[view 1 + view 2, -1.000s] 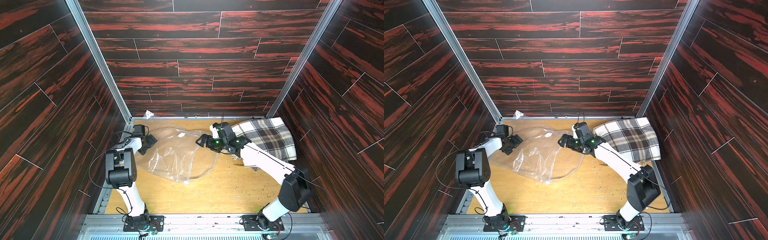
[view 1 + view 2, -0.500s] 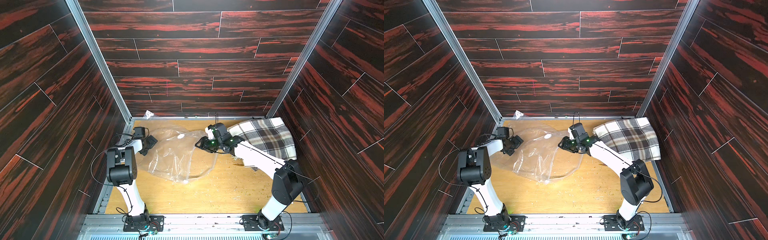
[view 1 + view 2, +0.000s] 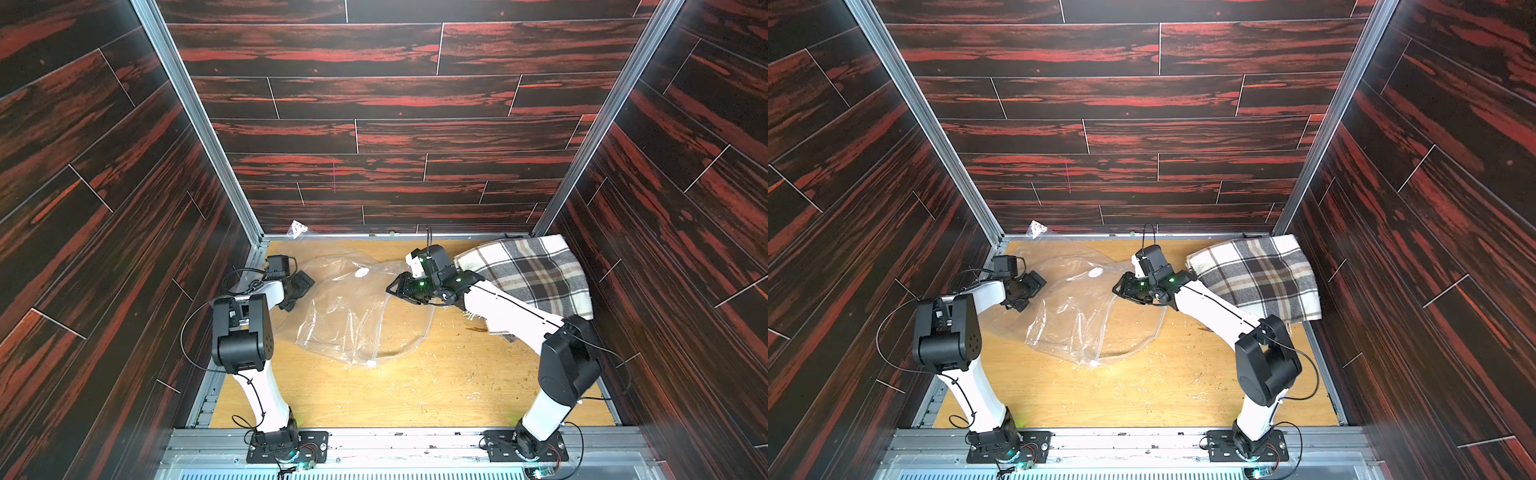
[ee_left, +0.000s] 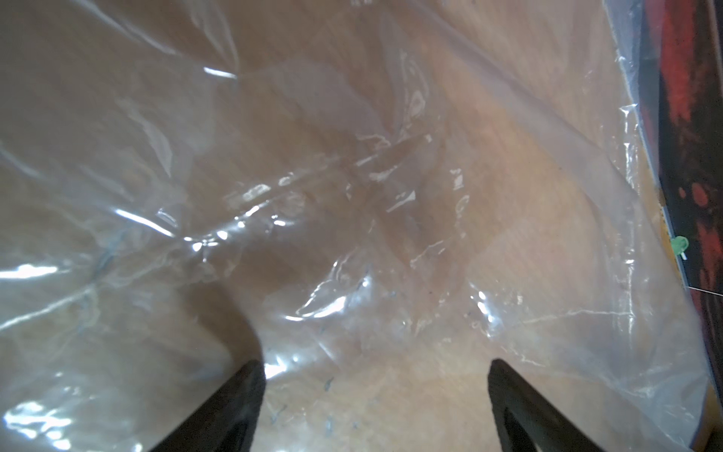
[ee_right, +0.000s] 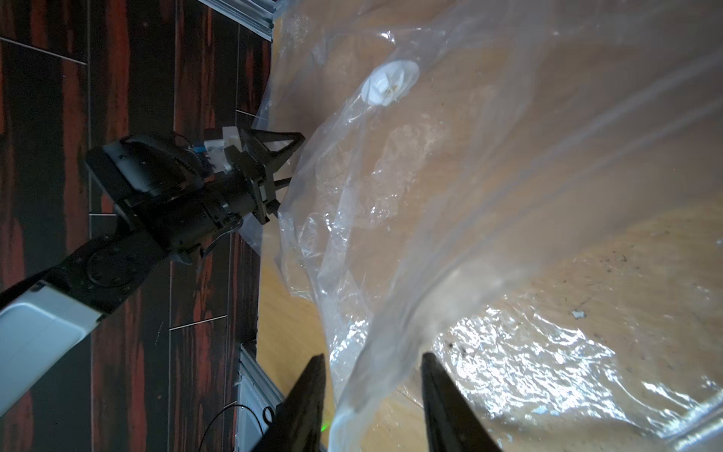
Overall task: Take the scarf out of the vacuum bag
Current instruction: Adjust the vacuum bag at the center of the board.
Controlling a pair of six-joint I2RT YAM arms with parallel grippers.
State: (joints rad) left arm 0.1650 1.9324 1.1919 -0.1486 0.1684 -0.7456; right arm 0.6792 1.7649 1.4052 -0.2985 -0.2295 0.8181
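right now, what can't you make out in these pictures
Part of the scarf: covered by the right arm in both top views.
Whether the right pincer grips the vacuum bag: film between its fingers is blurred in the right wrist view.
Whether the left pincer touches the bag: its fingers are cut off by the frame edge in the left wrist view.
The bag's zip edge: too small in the top views.
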